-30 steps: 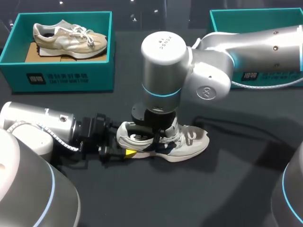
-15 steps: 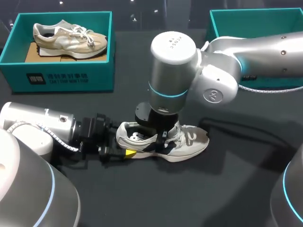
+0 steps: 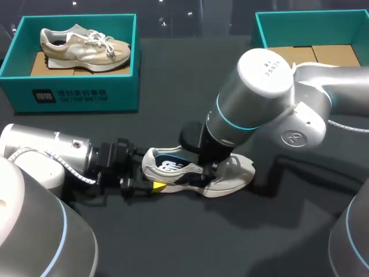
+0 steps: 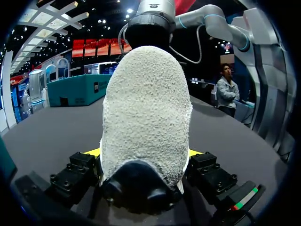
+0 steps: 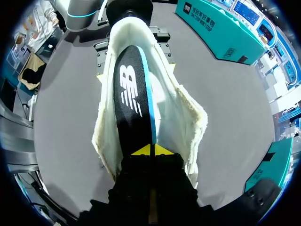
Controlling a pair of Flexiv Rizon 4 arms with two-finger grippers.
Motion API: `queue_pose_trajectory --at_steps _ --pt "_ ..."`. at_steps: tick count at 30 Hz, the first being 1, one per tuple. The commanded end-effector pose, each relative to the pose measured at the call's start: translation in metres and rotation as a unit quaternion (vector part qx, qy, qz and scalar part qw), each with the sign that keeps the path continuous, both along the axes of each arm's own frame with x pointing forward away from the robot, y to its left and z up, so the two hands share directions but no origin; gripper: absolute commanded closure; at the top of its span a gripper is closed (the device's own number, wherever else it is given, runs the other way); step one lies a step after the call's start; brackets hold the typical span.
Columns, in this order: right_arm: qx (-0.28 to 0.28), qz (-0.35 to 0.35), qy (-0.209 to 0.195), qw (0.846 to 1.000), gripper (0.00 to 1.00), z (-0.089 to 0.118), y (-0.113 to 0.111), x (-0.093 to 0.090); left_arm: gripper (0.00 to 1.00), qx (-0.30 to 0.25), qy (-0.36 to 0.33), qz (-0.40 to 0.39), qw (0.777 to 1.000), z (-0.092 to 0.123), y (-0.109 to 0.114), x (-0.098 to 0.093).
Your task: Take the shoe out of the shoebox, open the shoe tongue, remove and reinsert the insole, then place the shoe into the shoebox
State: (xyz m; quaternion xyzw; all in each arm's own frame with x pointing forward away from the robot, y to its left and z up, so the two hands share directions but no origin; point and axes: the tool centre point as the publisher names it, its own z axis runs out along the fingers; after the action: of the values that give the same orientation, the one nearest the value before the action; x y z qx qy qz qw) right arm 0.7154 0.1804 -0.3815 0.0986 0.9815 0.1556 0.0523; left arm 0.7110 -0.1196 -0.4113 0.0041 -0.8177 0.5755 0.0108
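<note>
The left arm (image 3: 46, 153) is lying low along the dark table (image 3: 173, 242), the left gripper (image 4: 144, 153) clamping the heel of the white-and-grey sneaker (image 3: 202, 173) standing there. The right arm (image 3: 259, 98) is bending down over it, the right gripper (image 5: 153, 150) pinching the black insole (image 5: 131, 94) in the sneaker's opening.

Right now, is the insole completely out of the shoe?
No: the black insole lies between the walls of the white shoe, one end pinched in the right gripper.
</note>
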Motion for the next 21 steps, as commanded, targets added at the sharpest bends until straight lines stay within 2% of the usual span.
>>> queue_pose_trajectory --at_steps 1,11,15,21 --pt "0.067 0.012 -0.015 0.998 1.0 0.003 -0.011 -0.001 1.0 0.001 0.0 0.001 1.0 0.0 0.001 0.0" --pt "0.086 0.022 -0.018 0.996 1.0 0.01 -0.016 0.006 1.0 0.001 0.0 0.001 1.0 0.0 0.001 0.0" --pt "0.097 0.037 -0.035 0.994 1.0 0.019 -0.013 0.009 1.0 0.001 0.0 0.001 1.0 0.0 0.001 0.0" --pt "0.081 0.065 -0.039 0.994 1.0 0.033 -0.005 0.014 1.0 0.001 0.0 0.001 1.0 0.0 0.001 0.0"
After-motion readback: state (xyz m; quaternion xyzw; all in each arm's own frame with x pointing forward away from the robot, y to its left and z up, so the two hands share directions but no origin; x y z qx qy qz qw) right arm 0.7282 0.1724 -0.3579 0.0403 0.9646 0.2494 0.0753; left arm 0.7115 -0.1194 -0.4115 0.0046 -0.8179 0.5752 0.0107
